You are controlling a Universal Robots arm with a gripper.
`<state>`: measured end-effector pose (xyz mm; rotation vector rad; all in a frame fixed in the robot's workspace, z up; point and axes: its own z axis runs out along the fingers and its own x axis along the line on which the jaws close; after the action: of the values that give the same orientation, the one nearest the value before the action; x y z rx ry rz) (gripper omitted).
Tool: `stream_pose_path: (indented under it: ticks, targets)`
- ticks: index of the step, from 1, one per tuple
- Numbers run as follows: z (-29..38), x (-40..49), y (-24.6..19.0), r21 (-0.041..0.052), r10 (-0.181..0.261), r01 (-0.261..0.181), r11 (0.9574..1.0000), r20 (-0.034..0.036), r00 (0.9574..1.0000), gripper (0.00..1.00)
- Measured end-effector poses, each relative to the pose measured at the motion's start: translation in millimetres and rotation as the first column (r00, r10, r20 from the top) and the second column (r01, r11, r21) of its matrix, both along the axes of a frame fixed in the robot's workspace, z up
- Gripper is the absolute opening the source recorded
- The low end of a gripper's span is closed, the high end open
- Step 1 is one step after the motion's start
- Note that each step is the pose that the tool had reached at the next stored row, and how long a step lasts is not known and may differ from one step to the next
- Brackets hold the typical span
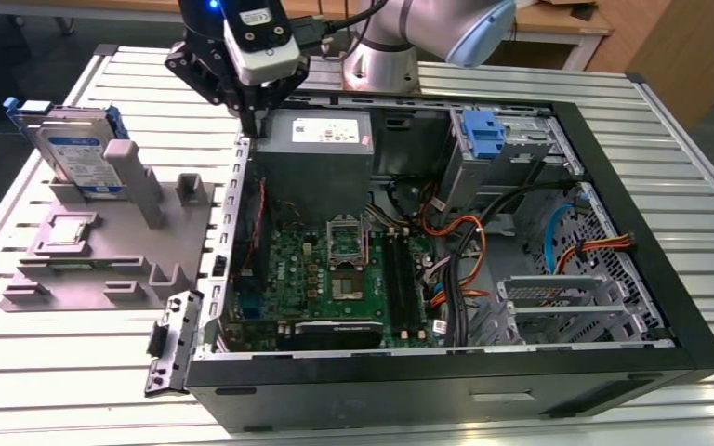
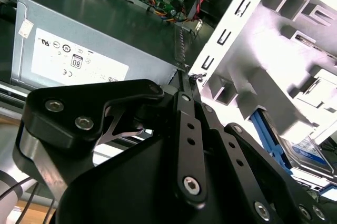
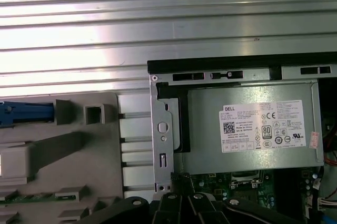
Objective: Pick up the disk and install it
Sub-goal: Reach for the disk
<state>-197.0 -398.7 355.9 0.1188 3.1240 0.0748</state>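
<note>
The disk (image 1: 78, 153), a silver drive with a white and blue label in a blue carrier frame, stands on edge in the grey holder (image 1: 122, 251) at the exterior view's left. My gripper (image 1: 248, 126) hangs to the right of it, over the rear left corner of the open computer case (image 1: 456, 372), beside the power supply (image 1: 313, 139). Its fingers are shut with nothing between them. In the second wrist view the shut gripper (image 2: 185, 77) points between the power supply (image 2: 95, 50) and the holder, with the disk (image 2: 310, 153) off to one side. The first wrist view shows the disk's blue frame (image 3: 26, 113).
The case lies open on a slatted metal table (image 1: 692, 158), showing the motherboard (image 1: 332, 279), orange and blue cables (image 1: 469, 242) and a drive cage (image 1: 568, 307). A blue bracket (image 1: 483, 139) sits in the rear bay. A small square chip (image 1: 70, 232) rests on the holder.
</note>
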Motion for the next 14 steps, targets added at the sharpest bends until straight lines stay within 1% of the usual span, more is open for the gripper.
stream_pose_path:
  ticks: [8,14]
  targets:
    - [-0.3,-8.2,0.0,0.0001,0.000,0.000,1.0000,0.0001,1.0000,0.10]
    - [-0.4,-10.5,0.0,0.0000,0.000,0.000,1.0000,0.0000,1.0000,0.10]
